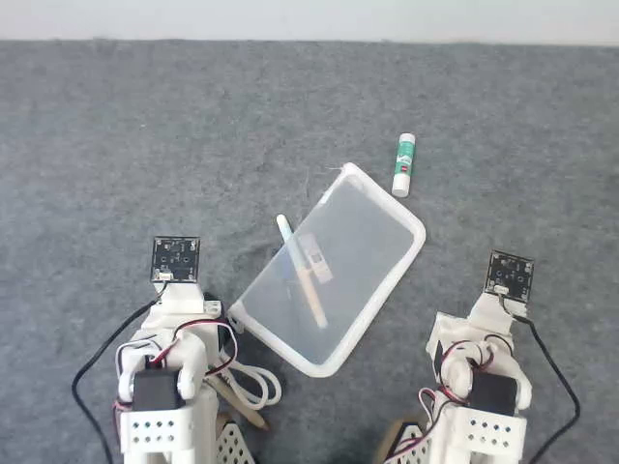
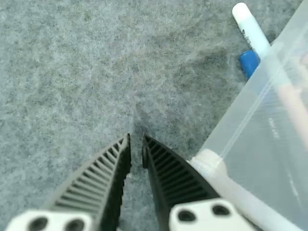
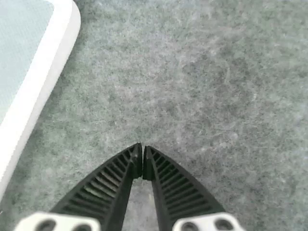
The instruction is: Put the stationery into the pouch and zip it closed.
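Glue stick [image 1: 403, 164] outside the pouch [image 1: 372, 246].
It lies lengthwise, well ahead of the nearer right gripper [image 3: 142, 147]; its fingers are pressed together, the left gripper's [image 2: 135, 139] slightly open, both empty.

1. One translucent pouch [image 1: 415, 232].
2. One glue stick [image 1: 403, 164].
3. One white-capped pen [image 1: 286, 232].
4. One small blue item [image 2: 249, 62], kind unclear.
5. Two arms: left arm [image 1: 169, 382], right arm [image 1: 481, 382].
6. Two grippers: left gripper [image 2: 136, 144], right gripper [image 3: 142, 151].
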Available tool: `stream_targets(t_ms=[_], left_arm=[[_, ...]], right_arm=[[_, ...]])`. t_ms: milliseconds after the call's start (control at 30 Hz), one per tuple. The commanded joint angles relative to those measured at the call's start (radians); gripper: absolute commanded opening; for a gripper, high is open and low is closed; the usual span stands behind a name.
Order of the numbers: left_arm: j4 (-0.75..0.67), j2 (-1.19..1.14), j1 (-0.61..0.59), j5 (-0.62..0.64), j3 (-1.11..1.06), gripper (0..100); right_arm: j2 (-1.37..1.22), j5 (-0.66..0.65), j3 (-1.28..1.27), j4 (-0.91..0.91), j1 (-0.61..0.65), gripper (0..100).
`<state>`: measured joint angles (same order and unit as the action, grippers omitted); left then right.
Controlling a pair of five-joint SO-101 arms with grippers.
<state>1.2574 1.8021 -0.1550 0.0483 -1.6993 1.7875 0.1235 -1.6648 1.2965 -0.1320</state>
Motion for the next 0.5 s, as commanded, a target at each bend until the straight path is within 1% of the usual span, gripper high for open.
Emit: stream_targets(t_ms=[0,100,200,333,467], left_arm=[[-0.003,0.018,-0.002,0.006,0.015,4],[-0.003,0.018,-0.002,0.006,0.015,4],[-0.006,0.018,-0.003,0.005,0.015,4],[-0.058,0.018,-0.003,0.005,0.015,4],[-0.061,0.018,-0.003,0.005,0.015,4]], right_arm=[[0.019,-0.008,-0.02,0.007,0.01,0.7],[0.019,-0.008,-0.02,0.007,0.036,0.8],[0.019,-0.005,-0.02,0.007,0.035,0.8],[0.019,-0.008,-0.02,0.007,0.038,0.8],[0.019,-0.008,-0.02,0.007,0.038,0.8]])
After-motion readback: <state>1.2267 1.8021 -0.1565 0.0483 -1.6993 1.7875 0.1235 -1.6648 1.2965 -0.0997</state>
